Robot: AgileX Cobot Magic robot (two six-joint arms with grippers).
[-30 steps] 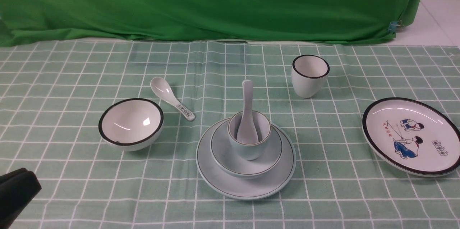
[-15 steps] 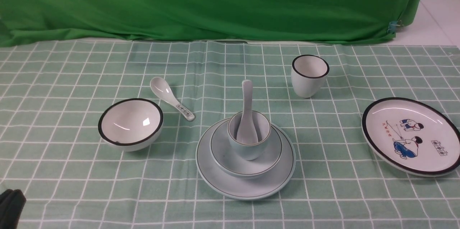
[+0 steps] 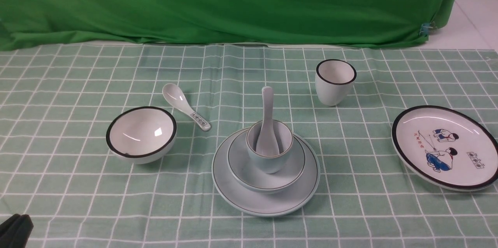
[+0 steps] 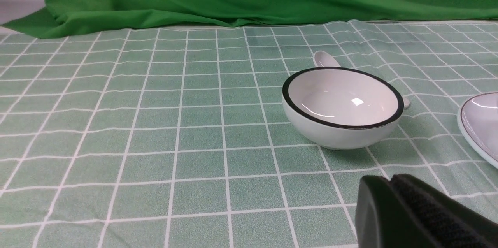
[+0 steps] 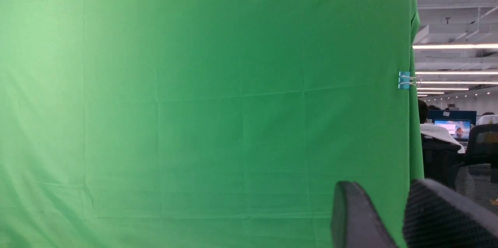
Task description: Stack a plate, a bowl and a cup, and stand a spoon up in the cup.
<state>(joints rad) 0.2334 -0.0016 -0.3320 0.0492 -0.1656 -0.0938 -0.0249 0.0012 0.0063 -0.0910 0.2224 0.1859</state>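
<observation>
Left gripper [image 3: 13, 230] has retreated; spoon [image 3: 267, 123] stands handle-up in cup [image 3: 269, 146]

Left fingers [image 3: 14, 229] retreated (toward near-left corner).

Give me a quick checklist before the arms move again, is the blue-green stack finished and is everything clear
1. Bowl seated on plate: ok.
2. Cup sits in bowl: ok.
3. Spoon stands in cup, handle up: ok.
4. Left gripper clear of the stack, at the near left table edge: ok.
5. Left gripper empty, fingers together: ok.
6. Right gripper holds nothing, points at the green backdrop: ok.
</observation>
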